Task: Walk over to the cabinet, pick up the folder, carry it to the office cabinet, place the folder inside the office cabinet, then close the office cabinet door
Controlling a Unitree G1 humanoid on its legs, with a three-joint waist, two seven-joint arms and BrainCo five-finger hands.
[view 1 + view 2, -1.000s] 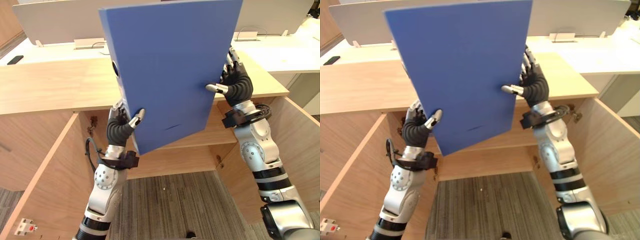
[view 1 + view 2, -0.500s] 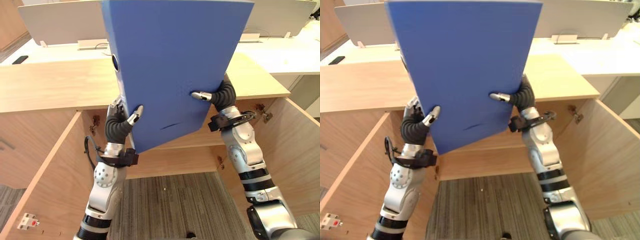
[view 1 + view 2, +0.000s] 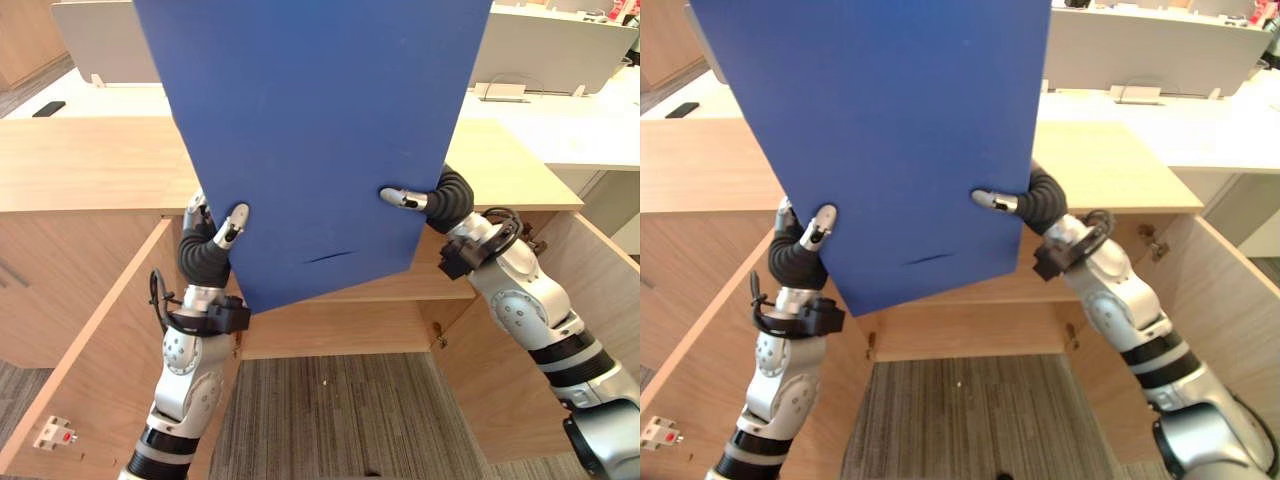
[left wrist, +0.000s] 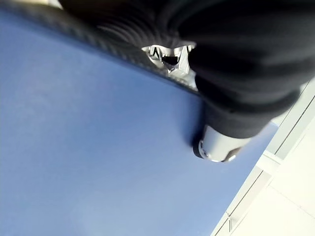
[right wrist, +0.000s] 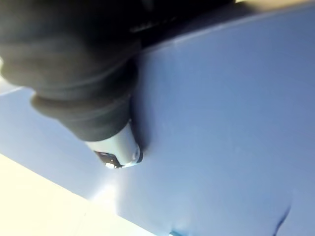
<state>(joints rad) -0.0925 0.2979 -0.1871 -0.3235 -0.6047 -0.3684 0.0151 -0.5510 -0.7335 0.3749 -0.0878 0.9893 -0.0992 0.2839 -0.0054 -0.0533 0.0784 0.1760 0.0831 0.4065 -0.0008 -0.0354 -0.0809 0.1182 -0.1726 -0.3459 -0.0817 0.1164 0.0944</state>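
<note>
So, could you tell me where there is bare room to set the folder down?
The wooden cabinet top is bare left of the folder and right of it, up to the white desk. The shelf strip below the folder looks bare; the rest is hidden. The middle is crowded: left hand and right hand grip the folder.

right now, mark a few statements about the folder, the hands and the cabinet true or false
1. The left hand and the right hand both grip the blue folder. True.
2. The folder rests inside the cabinet. False: it is held up in front of the cabinet, clear of the shelf.
3. The cabinet's left door and right door stand open. True.
4. The floor is bare wood. False: it is grey carpet.
</note>
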